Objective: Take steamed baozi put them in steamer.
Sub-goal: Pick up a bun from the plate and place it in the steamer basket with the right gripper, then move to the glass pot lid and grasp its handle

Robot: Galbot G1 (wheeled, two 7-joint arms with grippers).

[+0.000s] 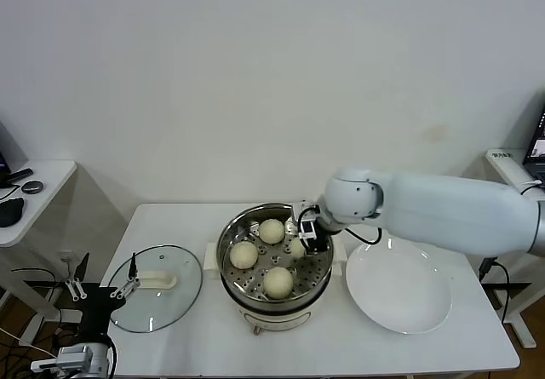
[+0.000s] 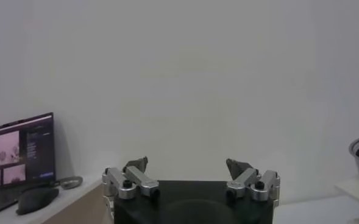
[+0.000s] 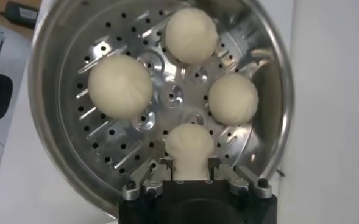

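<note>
Four smooth, round, creamy-white steamed baozi all sit inside the round shiny stainless-steel steamer (image 1: 274, 263), at the lower centre of the head view. Three rest free on its perforated metal tray: one at the far side (image 1: 272, 231), one on the left (image 1: 243, 254), one at the near side (image 1: 278, 282). The fourth baozi (image 3: 189, 142) lies at the tray's right side, between the fingers of the right gripper (image 1: 304, 233), which close around it from both sides. The tray's holes and slots form a ring pattern around a central boss. The steamer has a cream-white base.

Lower right in the head view lies a flat, glossy white round plate (image 1: 398, 288); lower left lies a round clear glass lid (image 1: 155, 286) with a cream handle.

The left gripper (image 1: 100, 287) hangs at the lower left corner, off the white table (image 1: 170, 226), its jaws spread apart.
</note>
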